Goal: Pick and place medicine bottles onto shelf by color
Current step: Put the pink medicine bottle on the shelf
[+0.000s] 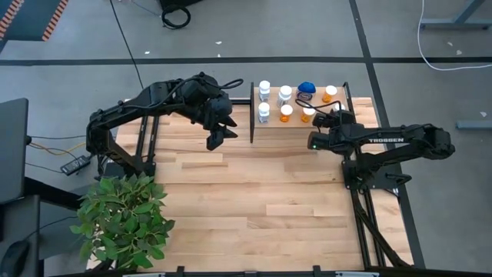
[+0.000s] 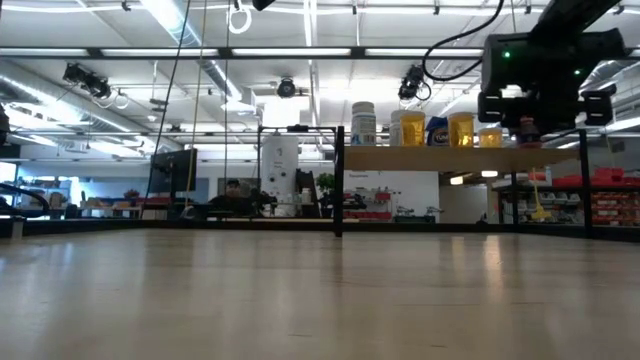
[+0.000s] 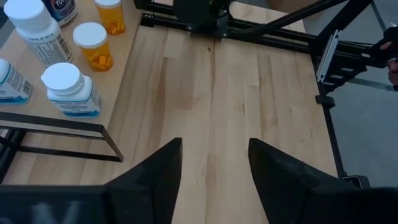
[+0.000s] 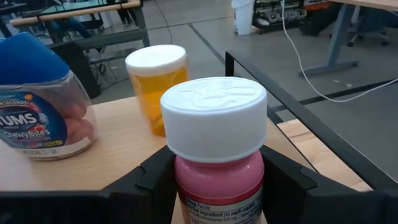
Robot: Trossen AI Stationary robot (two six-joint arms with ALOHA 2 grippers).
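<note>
Right tool (image 4: 214,180) clamped on a pink bottle (image 4: 217,168), upright, long axis vertical, white cap up, over the shelf's (image 1: 296,128) right end, just beside an orange bottle (image 4: 157,84) and the blue-capped jar (image 4: 37,106). Left tool (image 3: 211,177) apart, holding nothing, hovering over bare counter (image 1: 254,200) left of the shelf, near upright white bottles (image 3: 69,90).

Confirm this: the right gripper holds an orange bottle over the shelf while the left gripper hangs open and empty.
Wrong on colour. The right gripper holds a pink bottle with a white cap, as the right wrist view shows. It is over the shelf, and the left gripper hangs open and empty.
</note>
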